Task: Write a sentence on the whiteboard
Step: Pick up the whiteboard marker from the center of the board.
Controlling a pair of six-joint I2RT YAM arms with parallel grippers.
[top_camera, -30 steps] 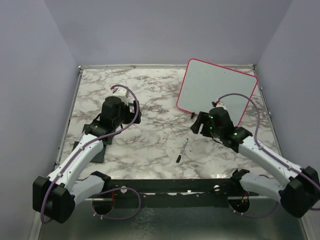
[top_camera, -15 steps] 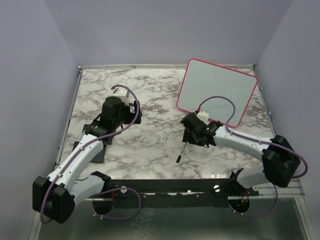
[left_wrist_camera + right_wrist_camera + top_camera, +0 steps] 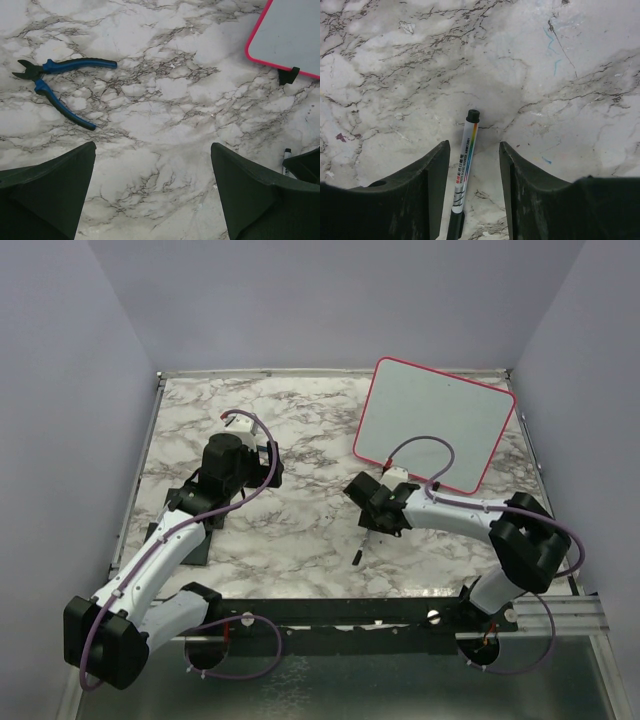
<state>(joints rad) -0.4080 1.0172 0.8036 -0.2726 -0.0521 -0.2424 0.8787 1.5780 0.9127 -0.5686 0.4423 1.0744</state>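
The whiteboard (image 3: 430, 425) stands propped up at the back right of the marble table, white with a red-pink frame, and its corner shows in the left wrist view (image 3: 295, 35). Its face is blank; no sentence is in view. A slim whiteboard marker (image 3: 358, 552) lies on the marble in front of the board. My right gripper (image 3: 372, 523) is down over it, open, fingers on either side of the marker (image 3: 466, 160), which lies close to the left finger with a gap on the right (image 3: 473, 146). My left gripper (image 3: 265, 455) hovers wide open over bare marble (image 3: 152, 146).
Blue-handled pliers (image 3: 60, 85) lie on the marble left of the left gripper. A dark flat pad (image 3: 195, 525) sits under the left arm. A black clip (image 3: 289, 75) sticks out from the board's near edge. Walls enclose the table on three sides.
The right arm has swung left from the board's near edge and come down over the marker. Its jaws have narrowed around it. The left arm has not moved.
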